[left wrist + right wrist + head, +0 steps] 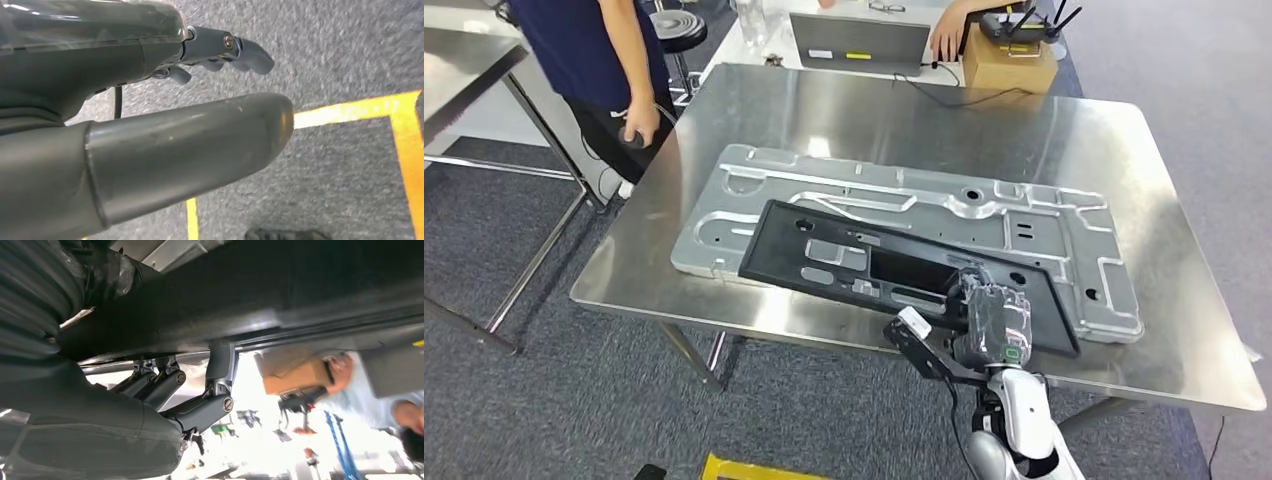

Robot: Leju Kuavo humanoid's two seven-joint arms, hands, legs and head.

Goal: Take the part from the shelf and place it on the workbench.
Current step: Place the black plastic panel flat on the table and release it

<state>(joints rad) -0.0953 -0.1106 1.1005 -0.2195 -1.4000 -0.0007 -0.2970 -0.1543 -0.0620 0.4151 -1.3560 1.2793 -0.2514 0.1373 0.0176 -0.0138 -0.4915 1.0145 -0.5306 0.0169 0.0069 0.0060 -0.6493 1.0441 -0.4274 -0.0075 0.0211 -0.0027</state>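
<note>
Your right hand [992,322] grips the near right edge of the black part [904,272]. In the right wrist view its fingers [200,405] curl against the part's face, so the hold is firm but set at one end only. The part is held at an angle above the silver plate [1064,225], which rests on the table [904,120]. Its far left corner sits well in over the plate. Its near right end comes close to the table's near edge.

Your left hand [165,115] hangs over the carpet, holds nothing, and its fingers are apart.

Risks, as I judge them:

- A one-ended grip on a long flat part: let go carelessly and the near right end may slide toward the table's near edge.
- The part is held over the plate's ribs, not over flat steel. It may rock or skid when freed.
- Drawing the fingers out from under the edge could drag the part with them.
- A person [614,60] stands at the table's far left corner, and another person's hand [946,38] rests by the box [1009,62] at the far side. Keep any swing of the part away from both.
</note>
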